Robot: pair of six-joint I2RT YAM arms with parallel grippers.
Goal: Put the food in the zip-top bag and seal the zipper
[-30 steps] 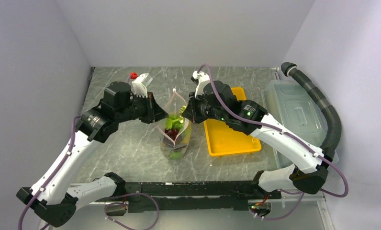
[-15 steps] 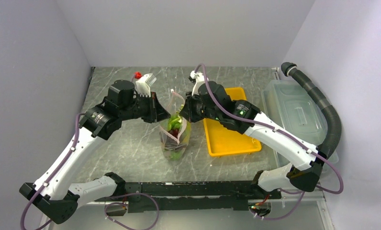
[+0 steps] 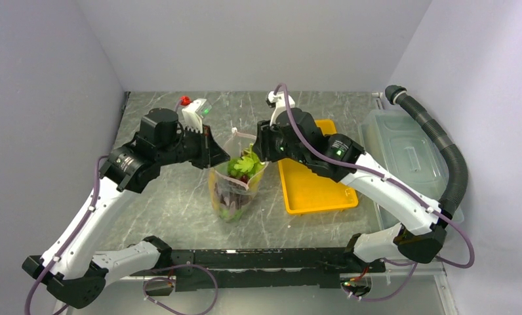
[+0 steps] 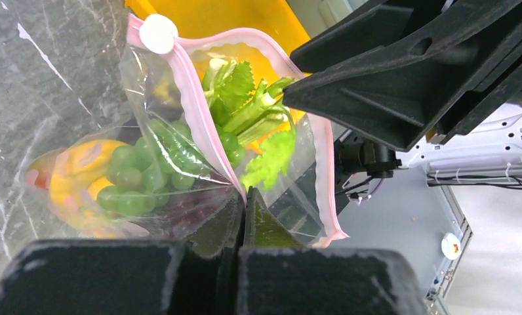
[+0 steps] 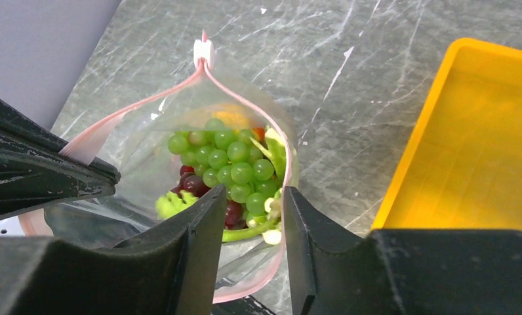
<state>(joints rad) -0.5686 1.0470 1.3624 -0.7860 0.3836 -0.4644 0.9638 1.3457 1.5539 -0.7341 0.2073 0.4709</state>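
Note:
The clear zip-top bag [image 3: 235,190] stands upright on the table between my two arms, its mouth wide. My left gripper [image 4: 245,203] is shut on the pink zipper [image 4: 199,125] at the mouth's left side. A white slider [image 4: 158,33] sits at the strip's far end. Inside lie food pieces: green grapes [image 5: 235,154], purple grapes [image 5: 193,185], a leafy celery stalk [image 4: 245,111] and a yellow banana [image 4: 81,177]. My right gripper [image 5: 253,197] hangs open just over the mouth's right rim, nothing between its fingers.
A yellow tray [image 3: 314,187] lies right of the bag, close to my right arm. A translucent lidded bin [image 3: 406,157] and a black ribbed hose [image 3: 452,164] stand at the far right. Grey walls close in the back and both sides.
My right gripper has gone from shut to open over the bag mouth. The leafy celery now sits inside the bag. The mouth has spread wider, and the bag has shifted slightly left.

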